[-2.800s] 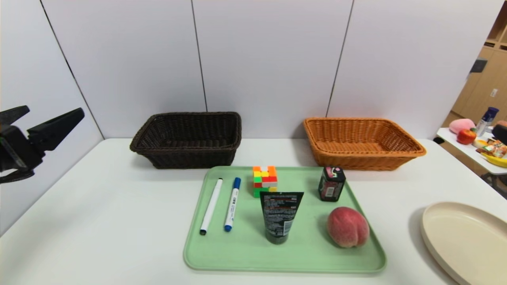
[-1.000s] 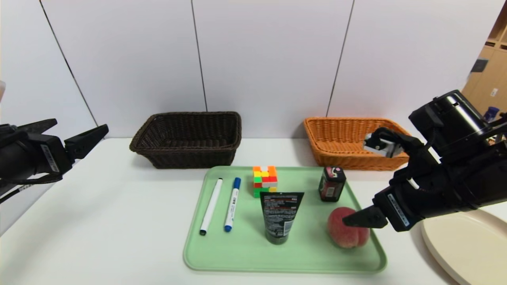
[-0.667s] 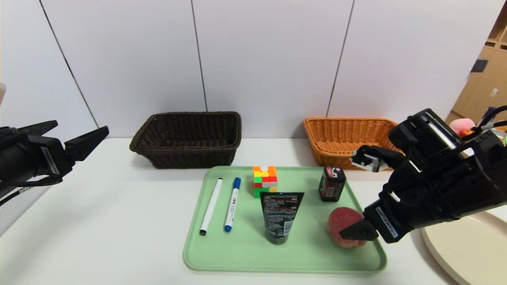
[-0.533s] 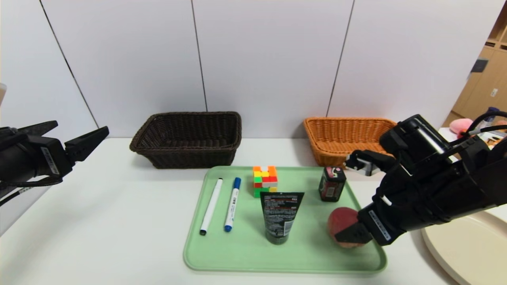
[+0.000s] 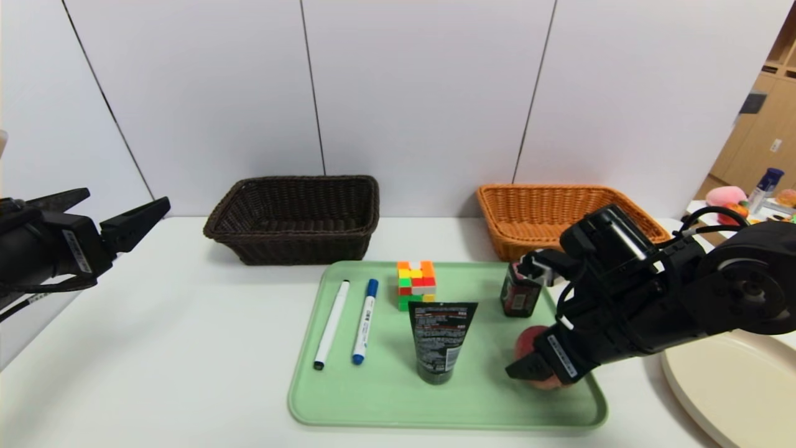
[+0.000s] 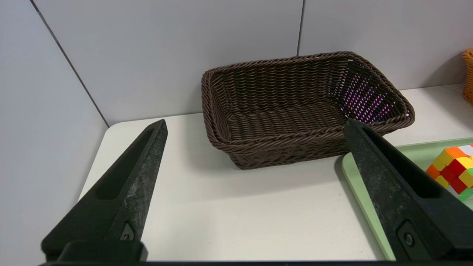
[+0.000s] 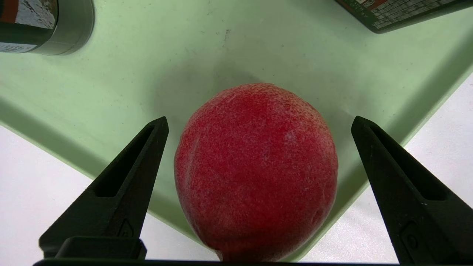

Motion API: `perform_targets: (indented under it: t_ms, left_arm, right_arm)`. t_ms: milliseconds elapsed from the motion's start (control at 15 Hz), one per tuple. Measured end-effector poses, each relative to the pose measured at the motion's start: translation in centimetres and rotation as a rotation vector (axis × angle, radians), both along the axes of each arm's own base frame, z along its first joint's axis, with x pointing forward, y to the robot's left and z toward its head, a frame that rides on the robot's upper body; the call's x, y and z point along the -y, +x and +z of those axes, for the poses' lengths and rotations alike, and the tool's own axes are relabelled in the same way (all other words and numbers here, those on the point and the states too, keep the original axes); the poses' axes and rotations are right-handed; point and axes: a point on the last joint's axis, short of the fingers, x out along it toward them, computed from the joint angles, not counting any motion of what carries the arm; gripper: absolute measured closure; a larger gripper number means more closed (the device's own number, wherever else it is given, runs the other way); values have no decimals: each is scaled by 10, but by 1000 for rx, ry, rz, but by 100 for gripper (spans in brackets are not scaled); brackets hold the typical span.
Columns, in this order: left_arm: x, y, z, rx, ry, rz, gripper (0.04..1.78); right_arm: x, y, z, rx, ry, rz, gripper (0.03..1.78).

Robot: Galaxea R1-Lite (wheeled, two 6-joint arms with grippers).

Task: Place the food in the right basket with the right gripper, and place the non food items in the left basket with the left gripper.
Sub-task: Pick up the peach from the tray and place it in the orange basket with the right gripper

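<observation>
- Over the green tray's (image 5: 385, 398) near right corner, the right end effector (image 7: 258, 122) hangs spread wide, one finger on each side of the peach (image 7: 255, 170), neither touching it.
- The peach rests on the tray, near the dark container (image 5: 517, 297).
- At the tabletop's (image 5: 186, 348) left edge, the left end effector (image 6: 255, 123) is parked, fingers apart, facing the dark brown basket (image 6: 295, 107).

Woven wicker, smooth plastic, fuzzy fruit skin

Matt, finely fuzzy red peach (image 7: 255, 171) on smooth matt green plastic tray (image 7: 122, 92); scuffed matt black plastic fingers (image 7: 122, 188); ribbed dark brown wicker basket (image 6: 295, 111); orange-tan wicker basket (image 5: 541, 218); glossy puzzle cube (image 5: 416, 284); smooth white table (image 5: 186, 336).
</observation>
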Motion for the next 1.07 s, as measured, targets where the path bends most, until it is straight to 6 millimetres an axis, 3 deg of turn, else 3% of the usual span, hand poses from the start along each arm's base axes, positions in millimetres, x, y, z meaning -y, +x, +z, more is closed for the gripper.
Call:
perform_targets:
  t_ms: [333, 533, 600, 867, 1067]
  left_arm:
    - [0, -1, 0, 1, 0, 2, 13]
    - [0, -2, 0, 4, 0, 4, 13]
    - [0, -3, 0, 5, 0, 4, 13]
    - [0, -3, 0, 4, 0, 4, 13]
    - [0, -3, -1, -2, -1, 5, 13]
  right_arm:
    - [0, 0, -2, -6, -4, 5, 10]
    - [1, -1, -2, -6, -5, 4, 60]
    - [1, -1, -2, -6, -4, 3, 65]
    - [2, -5, 3, 1, 2, 7, 68]
    - [2, -14, 19, 52, 31, 22, 68]
